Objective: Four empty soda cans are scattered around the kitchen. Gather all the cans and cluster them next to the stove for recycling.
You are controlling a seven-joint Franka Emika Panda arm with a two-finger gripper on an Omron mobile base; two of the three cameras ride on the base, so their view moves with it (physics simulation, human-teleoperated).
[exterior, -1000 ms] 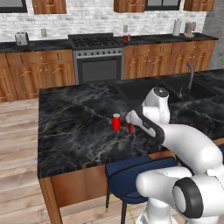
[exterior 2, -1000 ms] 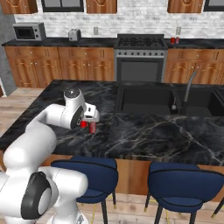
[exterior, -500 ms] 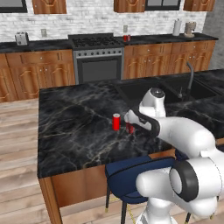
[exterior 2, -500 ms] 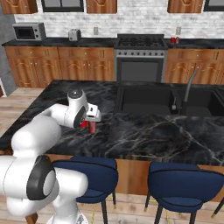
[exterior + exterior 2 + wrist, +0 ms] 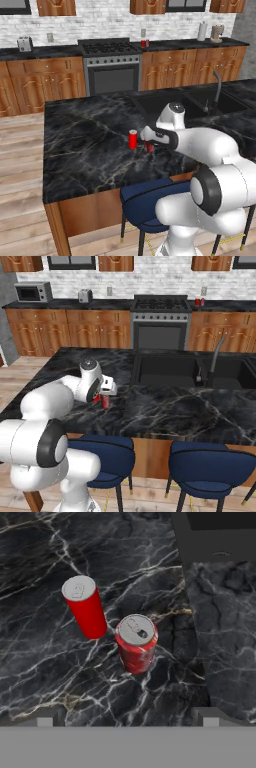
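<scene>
The kitchen (image 5: 65, 363) spreads around me, brown cabinets under a white brick wall, with the stove (image 5: 112, 65) set in the far counter run. On that far counter, just beside the stove, two small red cans stand against the wall. Nearer, the black marble island (image 5: 85, 145) carries a dark sink (image 5: 200, 372) with its faucet (image 5: 217, 90), and two blue stools (image 5: 207, 468) are tucked under its near edge. My gripper (image 5: 148, 139) hangs over the island top beside the sink, jaws spread wide and grasping nothing. Beneath it two soda cans stand upright and close together without touching: a plain bright red can (image 5: 85, 607) and a darker marked can (image 5: 136, 643), which sits nearest my fingertips.
</scene>
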